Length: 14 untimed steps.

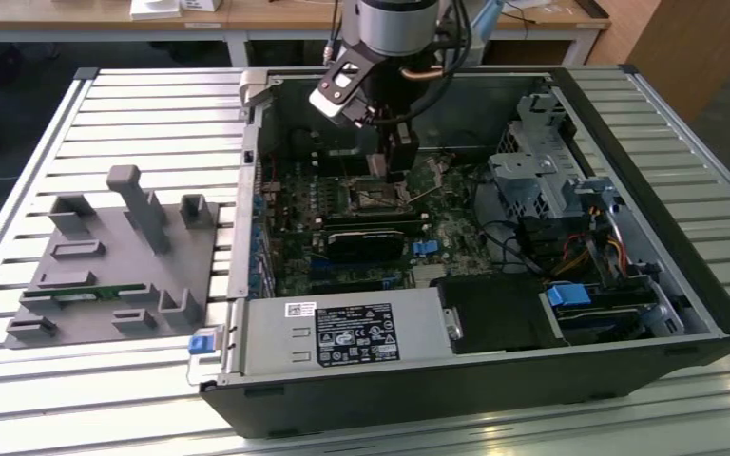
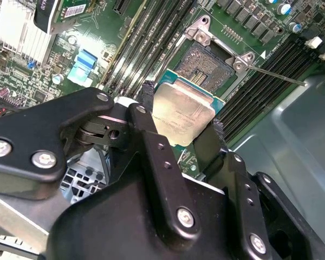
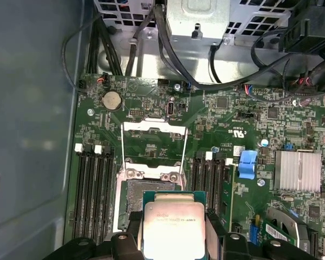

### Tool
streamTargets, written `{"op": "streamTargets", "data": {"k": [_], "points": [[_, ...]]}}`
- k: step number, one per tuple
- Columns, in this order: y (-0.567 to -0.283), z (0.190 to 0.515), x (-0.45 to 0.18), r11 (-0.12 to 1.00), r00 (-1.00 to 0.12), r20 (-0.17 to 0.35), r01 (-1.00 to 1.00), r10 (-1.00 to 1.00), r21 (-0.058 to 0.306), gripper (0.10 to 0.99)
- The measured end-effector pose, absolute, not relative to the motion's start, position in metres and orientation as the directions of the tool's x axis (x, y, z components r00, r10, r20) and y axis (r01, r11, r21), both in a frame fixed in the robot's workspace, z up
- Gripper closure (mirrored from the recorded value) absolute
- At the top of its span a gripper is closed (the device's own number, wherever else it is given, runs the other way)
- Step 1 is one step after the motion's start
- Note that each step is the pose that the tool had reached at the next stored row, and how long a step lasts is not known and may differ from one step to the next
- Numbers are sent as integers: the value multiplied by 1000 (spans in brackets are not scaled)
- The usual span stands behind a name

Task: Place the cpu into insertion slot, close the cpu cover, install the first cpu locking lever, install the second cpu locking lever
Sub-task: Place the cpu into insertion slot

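Just beside the insertion slot (image 2: 206,62), your end effector (image 2: 182,115) squeezes the cpu (image 2: 176,105) by two edges. It looks flat and hangs partly over the slot; the open cpu cover (image 3: 154,126) lies beyond the slot.

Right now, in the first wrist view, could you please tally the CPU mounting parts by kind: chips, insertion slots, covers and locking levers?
cpu: 1
insertion slot: 1
cpu cover: 1
locking levers: 2
Total: 5
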<state>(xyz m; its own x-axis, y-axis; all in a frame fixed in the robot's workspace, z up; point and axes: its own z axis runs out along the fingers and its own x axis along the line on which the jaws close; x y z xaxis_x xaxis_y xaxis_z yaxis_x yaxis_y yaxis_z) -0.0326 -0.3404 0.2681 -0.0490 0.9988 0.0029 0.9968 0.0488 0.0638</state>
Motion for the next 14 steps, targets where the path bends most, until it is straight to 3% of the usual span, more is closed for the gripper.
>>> {"op": "streamTargets", "data": {"k": [14], "points": [[-340, 263, -33, 49, -49, 3, 997, 999, 60, 545]]}}
